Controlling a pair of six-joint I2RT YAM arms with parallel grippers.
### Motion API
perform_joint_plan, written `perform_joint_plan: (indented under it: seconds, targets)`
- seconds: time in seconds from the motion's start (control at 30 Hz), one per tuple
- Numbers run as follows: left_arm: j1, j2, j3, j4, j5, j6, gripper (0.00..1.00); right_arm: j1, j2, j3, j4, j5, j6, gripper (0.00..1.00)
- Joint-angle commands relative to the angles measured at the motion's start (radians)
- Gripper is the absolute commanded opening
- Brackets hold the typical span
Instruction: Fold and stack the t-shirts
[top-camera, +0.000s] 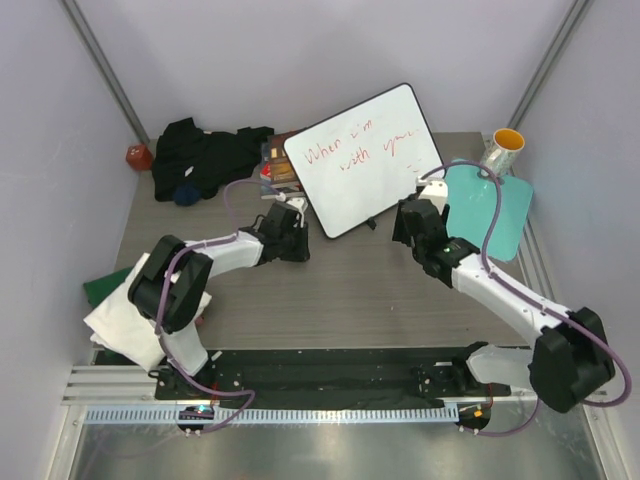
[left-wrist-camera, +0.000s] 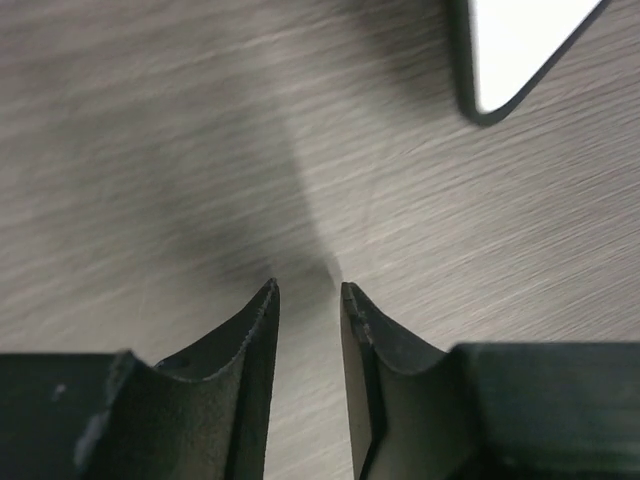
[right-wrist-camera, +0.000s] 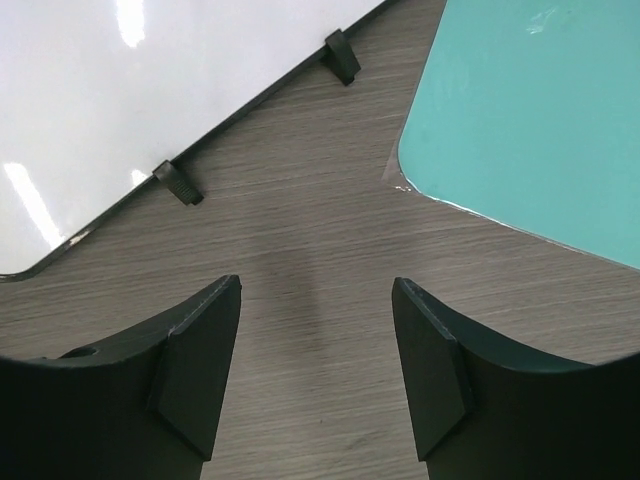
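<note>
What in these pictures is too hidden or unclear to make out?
Top view: stack of books mostly under the white whiteboard; covers unreadable.
Top view: left arm elbow covers part of the folded white t-shirt and green t-shirt.
Top view: crumpled black t-shirt too dark to show any print.
Left wrist view: blurred; whiteboard cut by top edge.

**Shirts on the left side**

The black shirt lies in a crumpled heap at the far left. A small dark blue bundle sits touching its near edge. At the near left, the white shirt lies folded flat. The green shirt peeks out on its left side, touching it.
</note>
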Motion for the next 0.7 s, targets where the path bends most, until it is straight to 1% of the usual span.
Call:
perform_joint_plan:
  seconds: [0.0,0.1,0.17,0.23,0.3,0.33,0.4,0.43,0.57,0.67]
  targets:
    - [0.001,-0.085,-0.043,-0.082,-0.111,-0.016,0.35,-0.035,0.121,0.1,0.081,-0.064,-0.029,0.68]
    - [0.01,-0.114,-0.047,-0.099,-0.129,-0.023,0.38,-0.099,0.168,0.156,0.089,-0.101,-0.006,0.68]
    - [0.013,-0.139,-0.052,-0.109,-0.143,-0.028,0.44,-0.161,0.211,0.186,0.095,-0.11,0.017,0.68]
    - [0.013,-0.159,-0.059,-0.109,-0.152,-0.037,0.44,-0.222,0.255,0.233,0.095,-0.144,0.028,0.69]
    - [0.013,-0.168,-0.072,-0.105,-0.164,-0.045,0.45,-0.253,0.286,0.287,0.098,-0.164,0.032,0.69]
    - [0.013,-0.168,-0.075,-0.103,-0.177,-0.052,0.48,-0.264,0.322,0.307,0.096,-0.177,0.034,0.69]
    - [0.013,-0.162,-0.073,-0.105,-0.186,-0.057,0.51,-0.303,0.366,0.368,0.095,-0.191,0.029,0.7]
    - [0.013,-0.151,-0.066,-0.103,-0.18,-0.057,0.51,-0.314,0.42,0.391,0.095,-0.194,0.029,0.7]
    - [0.013,-0.134,-0.05,-0.108,-0.171,-0.055,0.51,-0.368,0.549,0.537,0.093,-0.246,0.019,0.73]
    - [0.014,-0.131,-0.046,-0.109,-0.178,-0.048,0.51,-0.385,0.632,0.598,0.124,-0.266,0.008,0.73]
